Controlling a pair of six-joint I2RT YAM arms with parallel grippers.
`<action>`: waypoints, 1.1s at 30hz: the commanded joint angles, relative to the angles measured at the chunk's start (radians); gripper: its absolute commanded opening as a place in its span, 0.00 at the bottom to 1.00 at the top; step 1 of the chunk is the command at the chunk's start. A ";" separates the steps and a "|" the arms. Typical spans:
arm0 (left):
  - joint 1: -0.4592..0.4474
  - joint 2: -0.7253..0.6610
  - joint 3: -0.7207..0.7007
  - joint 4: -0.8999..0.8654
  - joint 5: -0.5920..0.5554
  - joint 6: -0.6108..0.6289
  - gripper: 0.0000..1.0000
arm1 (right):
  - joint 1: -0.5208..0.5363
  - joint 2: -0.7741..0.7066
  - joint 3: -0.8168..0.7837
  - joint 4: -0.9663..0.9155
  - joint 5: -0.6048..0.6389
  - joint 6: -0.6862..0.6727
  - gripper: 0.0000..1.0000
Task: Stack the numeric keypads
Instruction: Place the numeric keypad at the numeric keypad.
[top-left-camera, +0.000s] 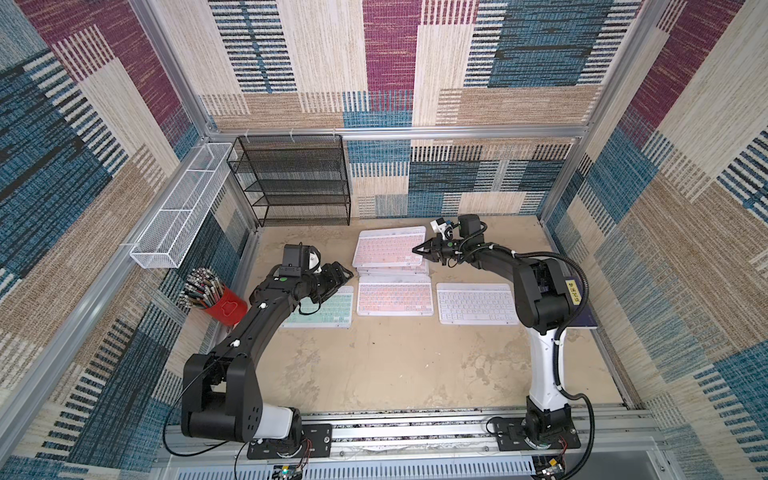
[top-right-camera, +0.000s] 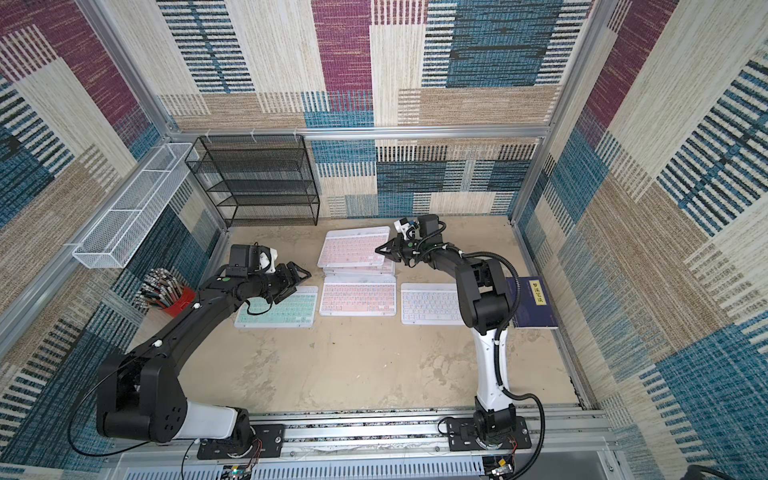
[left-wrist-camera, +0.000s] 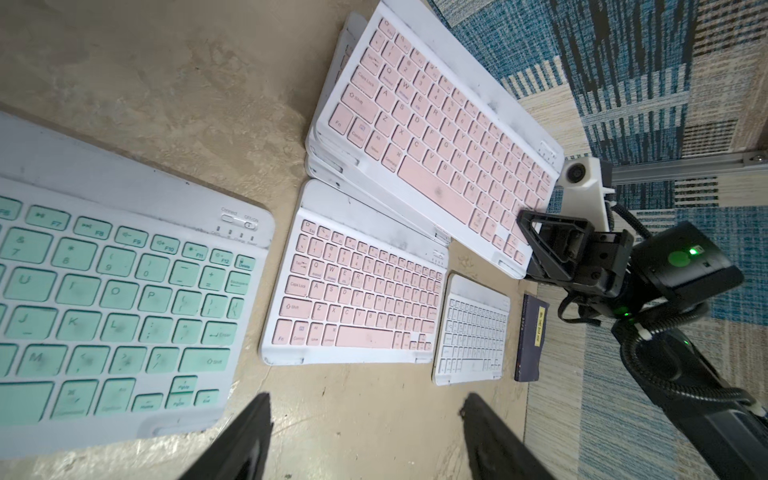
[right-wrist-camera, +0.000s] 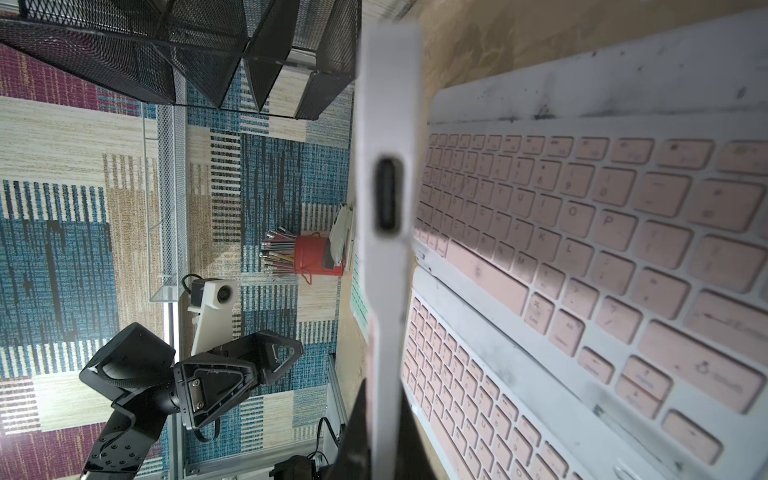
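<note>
My right gripper (top-left-camera: 417, 250) is shut on the right short edge of a pink numeric keypad (top-left-camera: 388, 247), holding it tilted over the stack of keypads (top-left-camera: 395, 272) at the back. The right wrist view shows this keypad edge-on (right-wrist-camera: 386, 124) between the jaws, with another pink keypad (right-wrist-camera: 582, 228) under it. In front lie a mint keypad (top-left-camera: 328, 311), a pink one (top-left-camera: 395, 299) and a white one (top-left-camera: 473, 305), each flat on the table. My left gripper (left-wrist-camera: 365, 397) hangs open and empty over bare table beside the mint keypad (left-wrist-camera: 104, 299).
A dark blue book (top-right-camera: 534, 299) lies right of the white keypad, partly under the right arm. A red cup of pencils (top-left-camera: 216, 301) stands at the left wall. A black mesh shelf (top-left-camera: 295, 178) and a white wire basket (top-left-camera: 183, 208) sit at the back left.
</note>
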 joint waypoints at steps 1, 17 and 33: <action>-0.003 0.006 -0.015 0.031 0.020 0.004 0.76 | -0.008 0.018 0.043 0.034 -0.082 -0.020 0.00; -0.008 0.010 -0.045 0.049 0.028 0.009 0.75 | -0.045 0.119 0.103 -0.039 -0.121 -0.076 0.00; -0.008 0.015 -0.070 0.069 0.027 -0.001 0.75 | -0.060 0.195 0.193 -0.282 0.021 -0.226 0.37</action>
